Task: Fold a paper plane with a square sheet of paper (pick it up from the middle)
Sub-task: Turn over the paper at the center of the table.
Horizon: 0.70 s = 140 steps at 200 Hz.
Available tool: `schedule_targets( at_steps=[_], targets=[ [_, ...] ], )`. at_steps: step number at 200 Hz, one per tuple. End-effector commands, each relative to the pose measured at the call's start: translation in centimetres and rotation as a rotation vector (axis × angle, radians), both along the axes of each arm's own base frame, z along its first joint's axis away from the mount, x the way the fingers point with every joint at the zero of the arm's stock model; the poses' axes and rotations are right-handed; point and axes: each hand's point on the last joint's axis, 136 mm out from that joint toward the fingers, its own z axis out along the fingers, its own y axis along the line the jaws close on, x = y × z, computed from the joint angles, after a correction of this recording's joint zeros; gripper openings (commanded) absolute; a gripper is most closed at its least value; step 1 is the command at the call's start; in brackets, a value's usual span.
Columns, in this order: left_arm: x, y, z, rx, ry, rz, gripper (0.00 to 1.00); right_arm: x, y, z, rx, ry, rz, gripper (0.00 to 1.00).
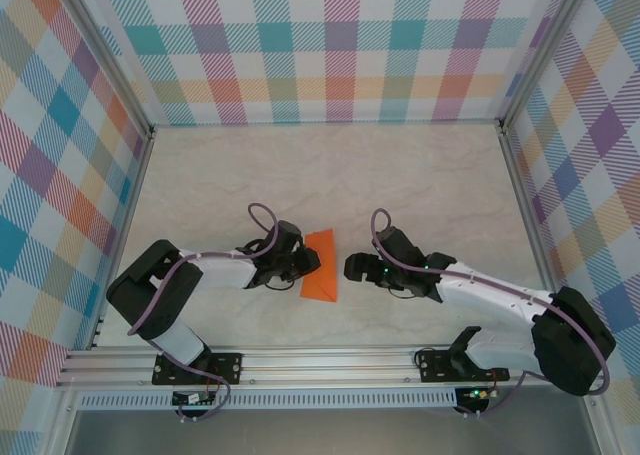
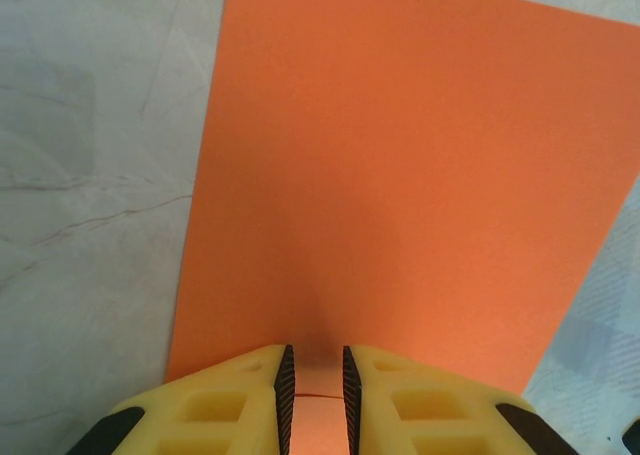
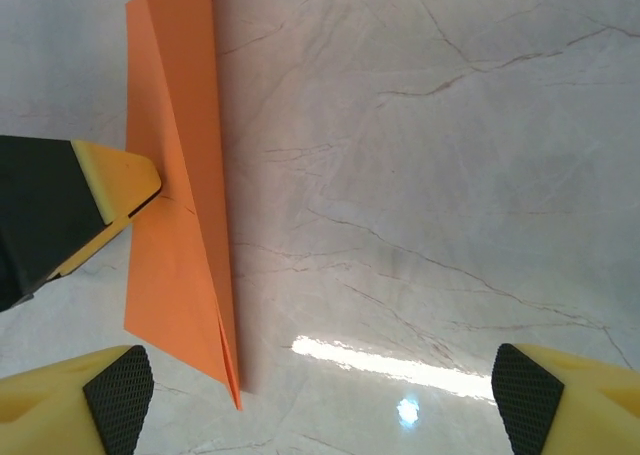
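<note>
We found the square sheet of paper [image 1: 322, 270] at frame centre, folded to a wedge, not yet a dart. The left gripper [image 2: 316, 375] rested on the sheet, slightly open; right gripper [image 3: 320, 405] stood wide, empty.

The folded orange paper sheet [image 1: 321, 266] lay flat near the middle of the pale marble-patterned bench [image 1: 420, 175], its narrow end toward 12 o'clock. The black-and-yellow left hand [image 1: 304, 263] sat at the sheet's 9 o'clock, over its edge. The matching right hand [image 1: 351, 267] stood at 3 o'clock, just beside it, not touching.
</note>
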Motion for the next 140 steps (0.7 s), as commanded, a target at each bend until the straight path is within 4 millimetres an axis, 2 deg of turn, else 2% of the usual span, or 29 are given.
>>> schedule_targets(
  at_steps=[1, 36, 77, 112, 140],
  targets=[
    [-0.6, 0.8, 0.1, 0.044, -0.001, -0.01, 0.23, -0.2, 1.8, -0.1, 0.105, 0.041, 0.054, 0.89],
    [-0.5, 1.2, 1.0, 0.051, -0.03, -0.005, 0.24, 0.1, 3.4, -0.7, 0.143, 0.095, 0.078, 0.81],
    [-0.5, 1.5, 1.1, 0.071, -0.037, -0.014, 0.24, 0.6, 6.0, -0.9, 0.199, 0.136, 0.148, 0.61],
    [-0.7, 1.3, 0.9, 0.065, -0.033, -0.025, 0.23, 1.2, 6.4, -2.0, 0.172, 0.156, 0.14, 0.6],
    [-0.5, 0.9, 0.7, 0.065, -0.033, -0.041, 0.23, 1.3, 7.1, -3.2, 0.176, 0.208, 0.132, 0.54]
  ],
)
